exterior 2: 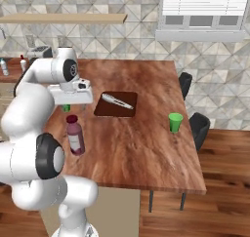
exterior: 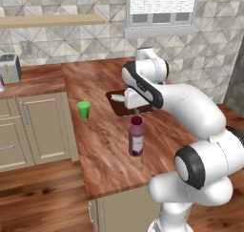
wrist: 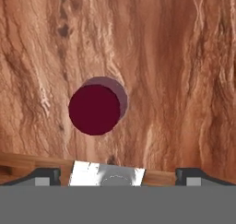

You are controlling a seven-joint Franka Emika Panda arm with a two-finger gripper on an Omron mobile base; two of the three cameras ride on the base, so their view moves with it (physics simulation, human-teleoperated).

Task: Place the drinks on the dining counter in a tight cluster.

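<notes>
One counter carries the work: a broad reddish-brown wood-grain slab with a free overhanging edge on a cream base. One white arm rises over the near edge, elbow bent, forearm reaching forward, with the hand turned straight down above the slab. One dark brown board lies flat near the slab's middle, with one pale knife-like utensil on it.

Bottles on this slab: one. The dark-purple bottle with maroon cap stands upright near the near edge, just in front of the board and apart from it. In the hand view the maroon cap shows as a full disc directly below the hand.

Green cups: two. The right base view shows one green cup near the right edge of the slab, and a second green cup partly hidden behind the hand.

Two small bottles stand well apart on the far side counter at the left, too small to tell colours for certain.

Claw: spread wide, the two dark finger tips well apart, raised above the cap and touching nothing
</notes>
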